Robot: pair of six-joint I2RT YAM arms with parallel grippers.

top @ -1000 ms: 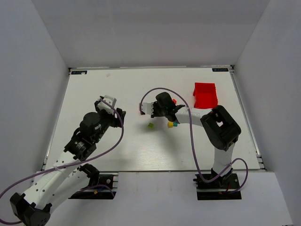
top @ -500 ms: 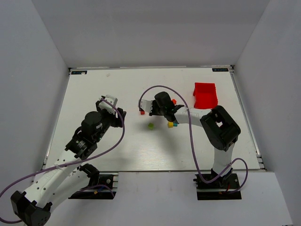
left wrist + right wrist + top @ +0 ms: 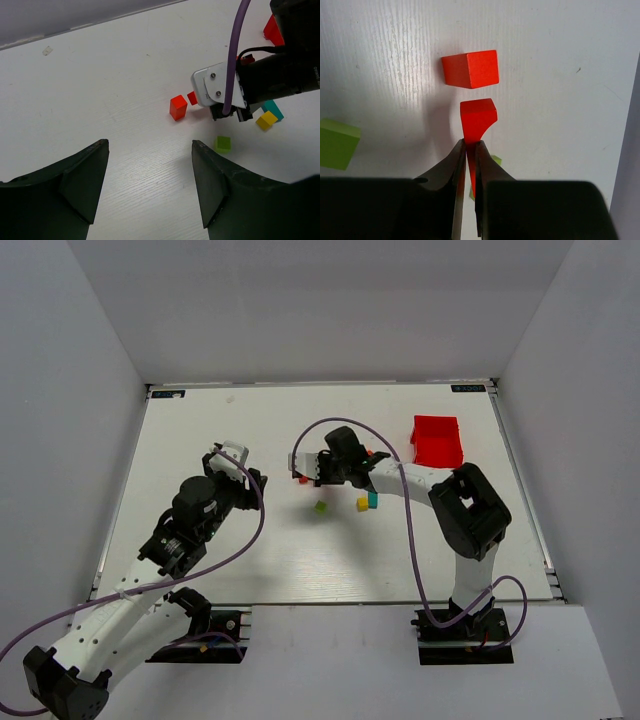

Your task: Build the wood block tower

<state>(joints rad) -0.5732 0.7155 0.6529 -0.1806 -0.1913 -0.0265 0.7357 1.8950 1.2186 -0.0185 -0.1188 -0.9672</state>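
Over the last second the right gripper [image 3: 471,146] has moved left, away from the loose blocks and toward the worktop's [image 3: 200,440] middle. It stays clenched on the narrow end of the red arch piece [image 3: 478,117]. The arch now hangs just short of the red cube [image 3: 470,69] with a small gap between them. I judge that it is about to be set against or onto the cube as the start of the tower.

The lime-green cube [image 3: 320,506], yellow cube [image 3: 362,503] and teal bar [image 3: 373,499] lie unstacked, nearer the worktop's front edge. The red bin [image 3: 436,442] sits by the far right corner.

The left gripper [image 3: 150,145] hovers with its jaws spread and nothing in them, well apart toward the left edge.

Small labels [image 3: 168,394] at both far corners are too small to read. There are no brands.
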